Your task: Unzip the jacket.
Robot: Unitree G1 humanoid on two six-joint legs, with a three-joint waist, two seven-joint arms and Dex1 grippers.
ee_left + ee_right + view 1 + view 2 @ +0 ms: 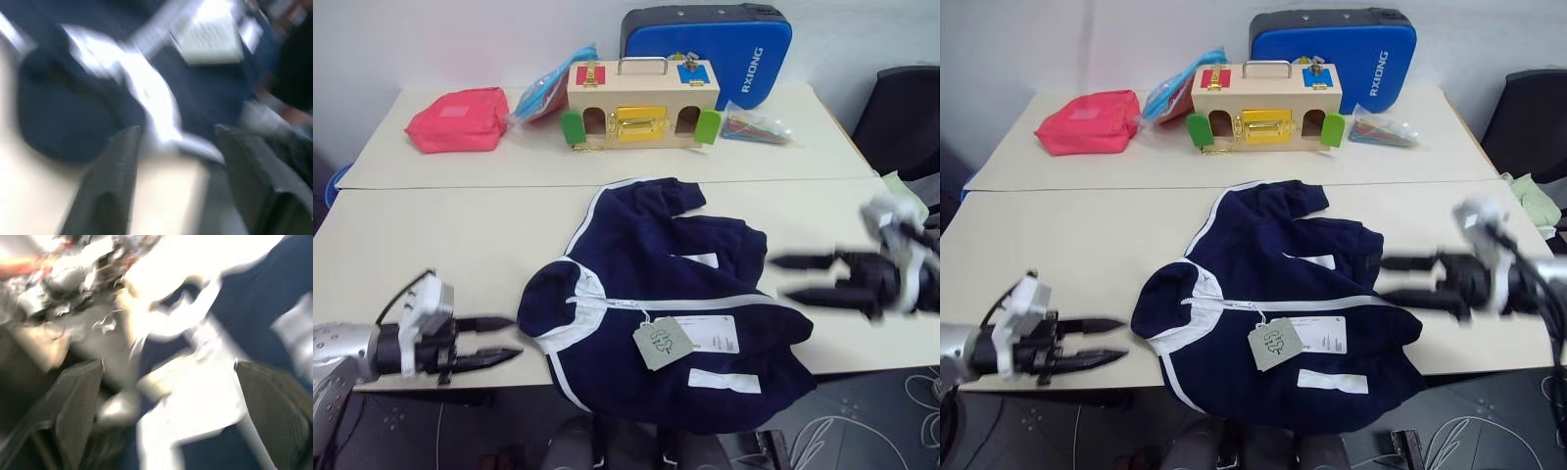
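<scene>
The navy blue soft fabric jacket (671, 304) with white piping is lying crumpled at the near edge of the pale tabletop (431, 235), its hem hanging over. The left pincer (499, 340) is hovering just beside its collar, fingers parted and empty. The right pincer (781, 277) is hanging wide apart near the opposite side, holding nothing.

The left gripper (501, 339) reaches in level toward the jacket (656, 304), just short of its collar, fingers parted and empty. The right gripper (783, 278) hovers level at the jacket's opposite edge, pointing inward, its fingers spread and empty.
</scene>
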